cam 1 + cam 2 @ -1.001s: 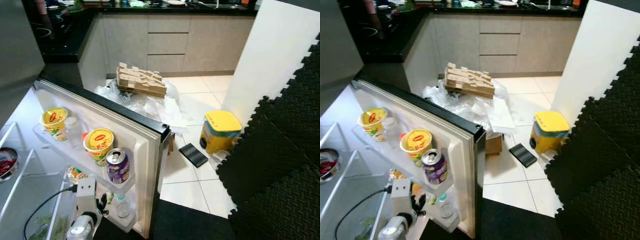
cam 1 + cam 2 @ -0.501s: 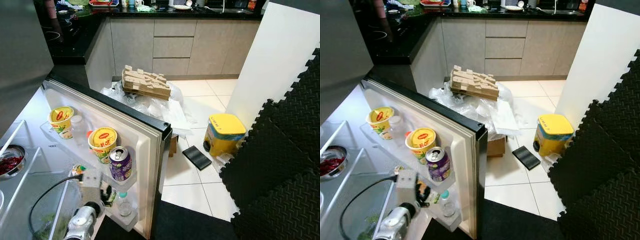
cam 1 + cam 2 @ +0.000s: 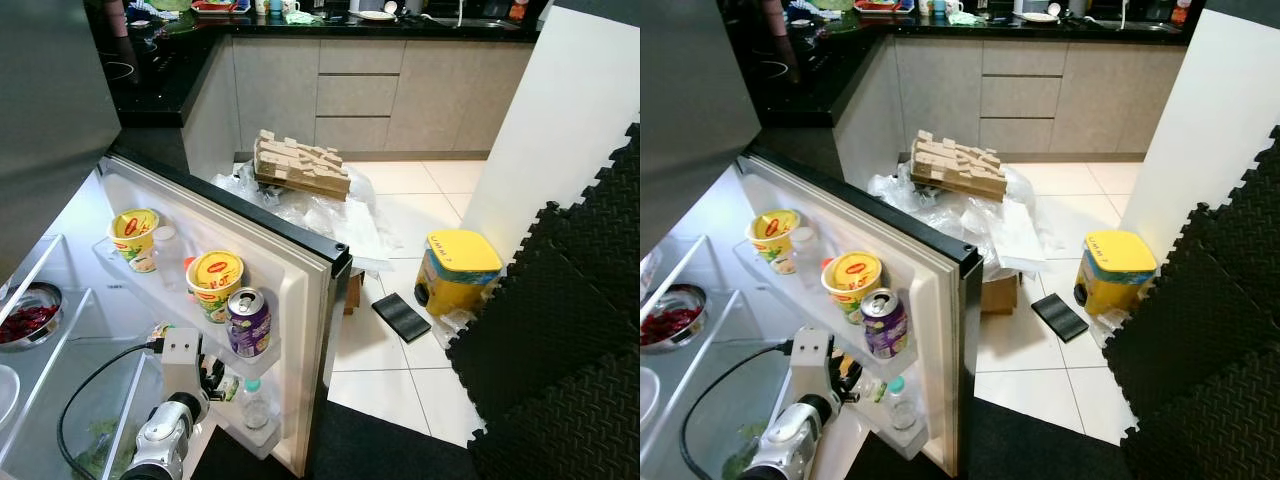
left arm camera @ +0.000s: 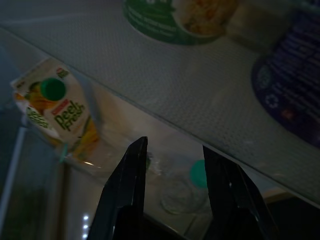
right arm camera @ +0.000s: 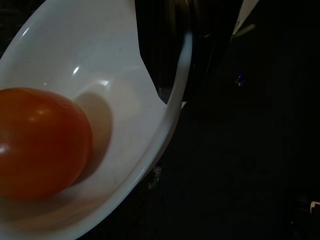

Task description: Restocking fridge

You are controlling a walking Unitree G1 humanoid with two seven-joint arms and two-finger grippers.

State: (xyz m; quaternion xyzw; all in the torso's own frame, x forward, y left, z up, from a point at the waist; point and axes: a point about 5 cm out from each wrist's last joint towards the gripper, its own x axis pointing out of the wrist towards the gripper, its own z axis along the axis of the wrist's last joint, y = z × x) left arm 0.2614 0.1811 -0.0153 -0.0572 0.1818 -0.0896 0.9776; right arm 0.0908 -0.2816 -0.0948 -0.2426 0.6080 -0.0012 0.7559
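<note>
Fingers [image 4: 135, 170] of our left gripper [image 4: 172, 192] are parted below the purple can [image 3: 248, 322], aimed toward the small bottle [image 4: 187, 187]; right fingers' state we cannot tell.

Head views were evenly lit and sharp. The fridge door [image 3: 250, 262] liner showed bright, near washed out, lit from the fridge interior. The dark counter [image 3: 160, 70] carried faint reflections. Straight edges bowed slightly toward the frame borders. The black foam mats [image 3: 560, 340] read dark with little detail. The left wrist view was dim and bluish, with soft focus on the nearest labels. The right wrist view was very dark; a white bowl [image 5: 125, 125] showed small glare spots, and a tomato [image 5: 40, 142] cast a soft shadow.
</note>
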